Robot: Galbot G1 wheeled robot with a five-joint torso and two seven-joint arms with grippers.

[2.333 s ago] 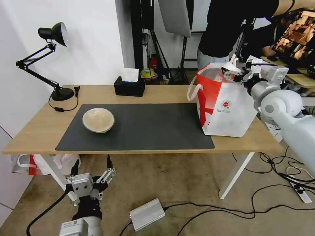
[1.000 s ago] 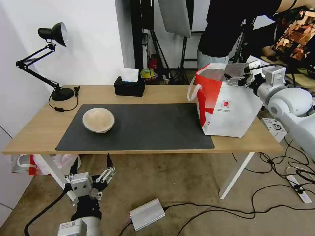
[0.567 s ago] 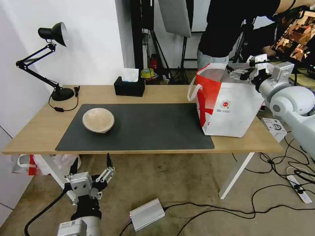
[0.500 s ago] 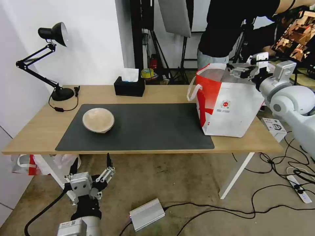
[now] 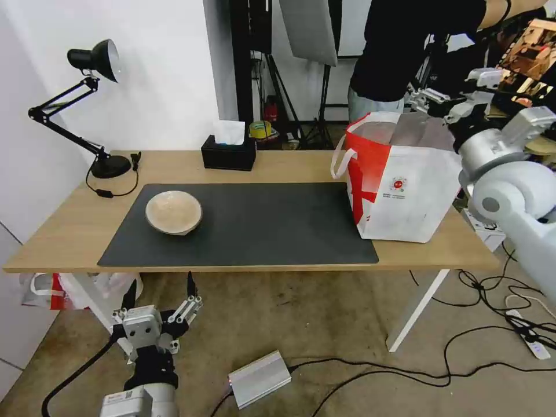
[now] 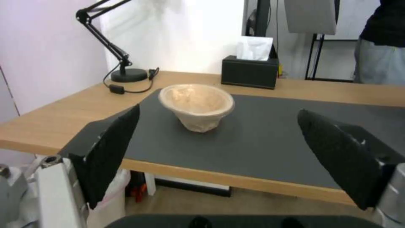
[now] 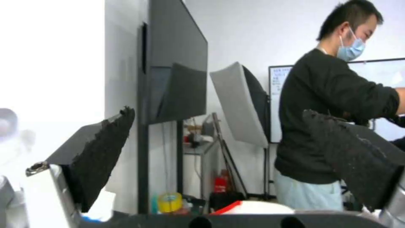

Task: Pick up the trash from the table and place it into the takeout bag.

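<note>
A shallow tan bowl (image 5: 173, 212) (image 6: 196, 105) sits on the left part of the dark grey mat (image 5: 260, 226) of the light-wood table (image 5: 69, 231). The takeout bag (image 5: 405, 188), white with a red side panel, stands open at the table's right end. My right gripper (image 5: 449, 92) hangs open and empty above the bag's far right corner; the right wrist view looks over the bag's rim (image 7: 249, 207) between the two black pads (image 7: 99, 152). My left gripper (image 5: 159, 295) is parked open below the table's front edge, facing the bowl.
A black desk lamp (image 5: 92, 104) stands at the back left, a black tissue box (image 5: 229, 152) at the back middle. A person stands behind the bag. Cables, a grey box (image 5: 259, 377) and a power strip lie on the floor.
My right gripper, which was down at the bag's mouth, has risen up out of it and now hangs open above the bag. The left arm and the tan bowl have not moved.
</note>
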